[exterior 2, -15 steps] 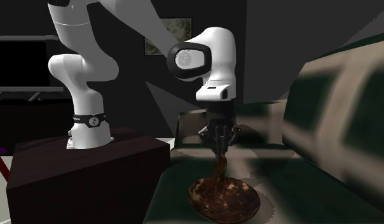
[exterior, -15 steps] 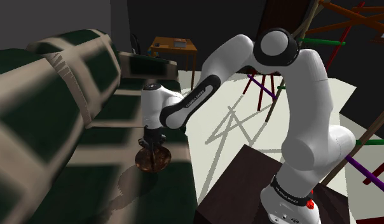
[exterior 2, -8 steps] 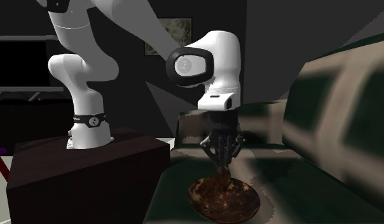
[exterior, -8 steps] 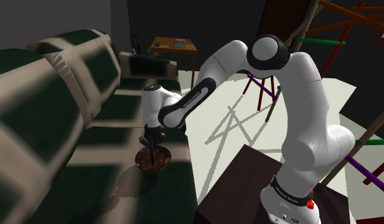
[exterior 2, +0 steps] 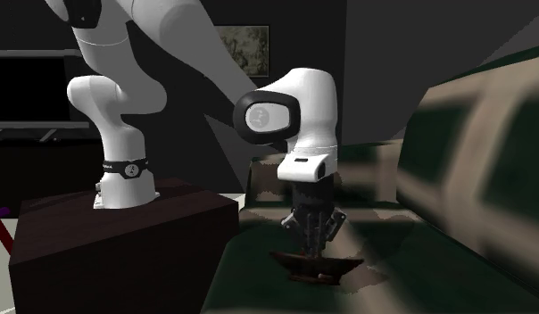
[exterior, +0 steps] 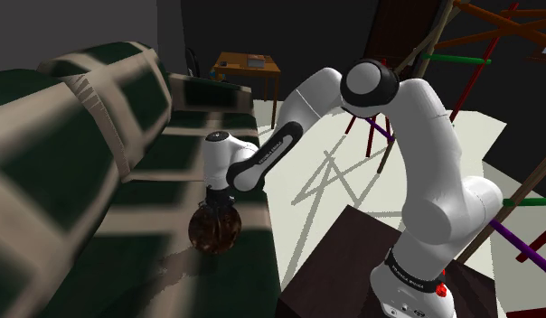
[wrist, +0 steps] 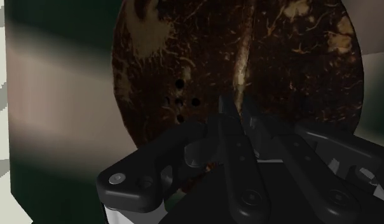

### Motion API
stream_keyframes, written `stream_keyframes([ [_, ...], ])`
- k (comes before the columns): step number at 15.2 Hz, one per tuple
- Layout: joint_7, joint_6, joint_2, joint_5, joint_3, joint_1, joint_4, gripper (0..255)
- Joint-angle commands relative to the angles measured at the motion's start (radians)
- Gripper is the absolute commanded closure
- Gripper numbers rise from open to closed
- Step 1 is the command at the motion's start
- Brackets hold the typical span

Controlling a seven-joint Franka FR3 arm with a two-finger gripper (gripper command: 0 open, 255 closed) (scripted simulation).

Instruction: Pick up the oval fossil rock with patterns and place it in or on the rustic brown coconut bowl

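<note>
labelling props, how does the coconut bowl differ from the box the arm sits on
The coconut bowl is round and mottled brown; the box is flat-sided and plain dark. The bowl lies on the green sofa, the box stands on the floor. Both are dark.

Dark green sofa [exterior: 72, 154] with beige plaid bands occupies the shoulder view's left. Small wooden table [exterior: 247, 65] stands at upper centre. Frame of coloured rods [exterior: 456, 60] at right. Pale floor [exterior: 353, 194] between. Framed picture [exterior 2: 244, 49] on the wall, second exterior view's upper centre.
</note>
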Motion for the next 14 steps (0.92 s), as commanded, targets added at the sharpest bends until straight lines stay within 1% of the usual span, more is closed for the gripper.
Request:
stream_keyframes([
  [1,0.009,0.01,0.024,-0.013,-0.017,0.016,0.007,255],
  [2,0.014,0.019,0.039,-0.023,-0.029,0.024,0.014,255],
  [10,0.014,0.019,0.039,-0.024,-0.028,0.024,0.014,255],
  [11,0.013,0.019,0.043,-0.025,-0.03,0.025,0.018,0],
  [14,0.007,0.015,0.05,-0.024,-0.032,0.027,0.03,0],
])
